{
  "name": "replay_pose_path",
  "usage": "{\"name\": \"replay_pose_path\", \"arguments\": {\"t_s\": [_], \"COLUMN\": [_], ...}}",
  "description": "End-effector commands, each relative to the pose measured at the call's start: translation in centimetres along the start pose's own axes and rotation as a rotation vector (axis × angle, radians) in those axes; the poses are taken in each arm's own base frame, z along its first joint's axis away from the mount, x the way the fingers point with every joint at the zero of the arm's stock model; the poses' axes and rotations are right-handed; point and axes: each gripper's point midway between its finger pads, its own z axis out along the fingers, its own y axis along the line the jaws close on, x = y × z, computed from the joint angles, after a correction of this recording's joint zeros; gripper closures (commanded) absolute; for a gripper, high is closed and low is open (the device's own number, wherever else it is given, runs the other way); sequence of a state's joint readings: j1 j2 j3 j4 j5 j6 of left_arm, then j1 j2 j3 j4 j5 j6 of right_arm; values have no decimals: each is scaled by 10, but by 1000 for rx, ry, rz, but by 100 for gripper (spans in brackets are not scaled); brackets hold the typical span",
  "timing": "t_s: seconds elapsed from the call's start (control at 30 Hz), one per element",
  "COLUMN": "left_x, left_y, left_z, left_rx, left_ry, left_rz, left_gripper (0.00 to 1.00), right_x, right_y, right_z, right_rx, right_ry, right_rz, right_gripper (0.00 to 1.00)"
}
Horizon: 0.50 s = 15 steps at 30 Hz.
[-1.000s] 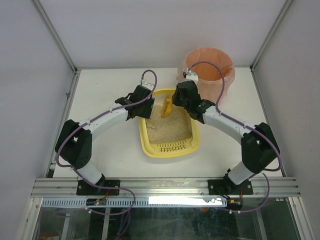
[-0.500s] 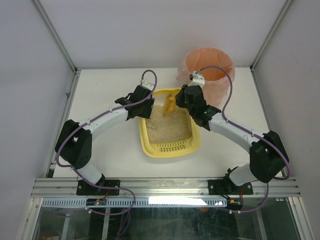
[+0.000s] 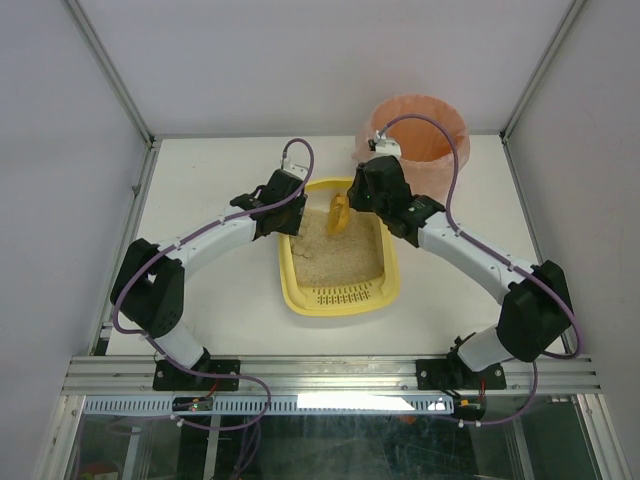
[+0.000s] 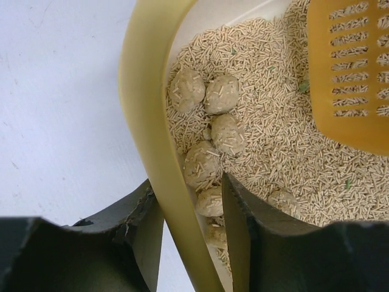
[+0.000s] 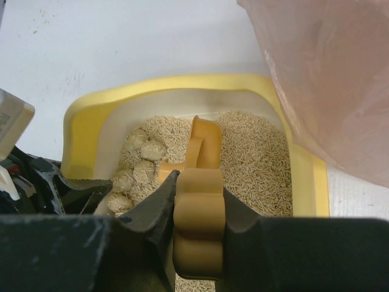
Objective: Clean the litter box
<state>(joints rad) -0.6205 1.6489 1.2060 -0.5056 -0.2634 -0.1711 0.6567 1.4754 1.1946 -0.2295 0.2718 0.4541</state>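
Litter box [image 3: 340,304], table [image 3: 205,175] centre, bin [image 3: 460,150] at 1 o'clock. Left gripper [image 4: 191,201] pinching its 10 o'clock rim; right gripper [image 5: 197,204] clamped on scoop [image 5: 203,143]. Clumps [image 4: 222,94] at 11 o'clock corner unlifted; cleaning seemingly barely begun.

pale-yellow litter box [image 3: 286,272], orange slotted scoop [image 4: 351,73], pink-orange bin bag [image 5: 331,79]
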Motion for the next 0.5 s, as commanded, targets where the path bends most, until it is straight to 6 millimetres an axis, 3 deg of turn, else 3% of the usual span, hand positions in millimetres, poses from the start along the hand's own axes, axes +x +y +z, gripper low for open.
{"name": "replay_pose_path", "arguments": {"t_s": [0.0, 0.3, 0.47], "left_x": [-18, -16, -16], "left_y": [-5, -9, -12], "left_z": [-1, 1, 1], "left_rx": [52, 83, 100], "left_ry": [-45, -35, -32], "left_rz": [19, 17, 16], "left_gripper": [98, 100, 100], "right_x": [-3, 20, 52], "right_y": [7, -1, 0], "right_z": [-5, 8, 28], "right_rx": [-33, -2, -6], "right_ry": [5, 38, 109], "right_rz": [-2, 53, 122], "right_gripper": [100, 100, 100]}}
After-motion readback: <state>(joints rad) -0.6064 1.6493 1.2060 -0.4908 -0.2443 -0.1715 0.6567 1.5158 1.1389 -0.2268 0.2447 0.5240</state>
